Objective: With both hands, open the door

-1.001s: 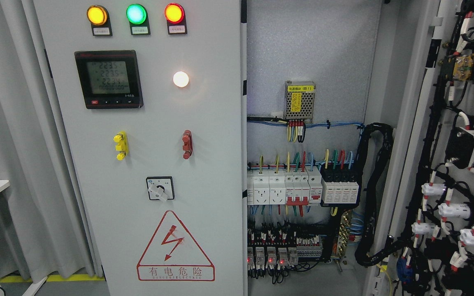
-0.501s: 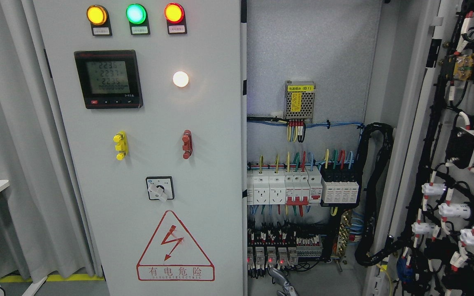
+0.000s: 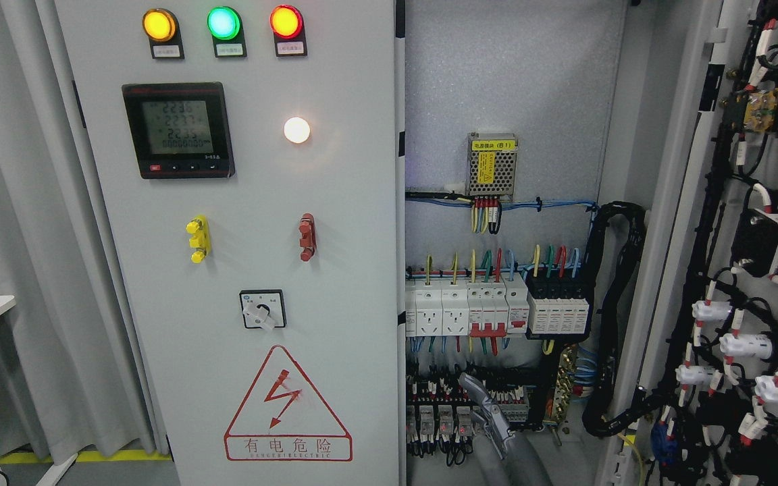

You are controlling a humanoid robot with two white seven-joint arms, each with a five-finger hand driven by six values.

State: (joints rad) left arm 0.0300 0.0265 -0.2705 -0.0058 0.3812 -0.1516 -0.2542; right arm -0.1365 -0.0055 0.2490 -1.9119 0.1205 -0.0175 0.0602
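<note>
One hand (image 3: 490, 415) low in open cabinet (image 3: 510, 81) | finger state unclear | left door (image 3: 254, 202) shut

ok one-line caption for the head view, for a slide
A robot hand rises from the bottom edge before the electrical cabinet's exposed breakers, right door swung open, left door shut.

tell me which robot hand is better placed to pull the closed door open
Right: the right robot hand is raised just beside the closed door, near its free edge; the left one is out of view.
</note>
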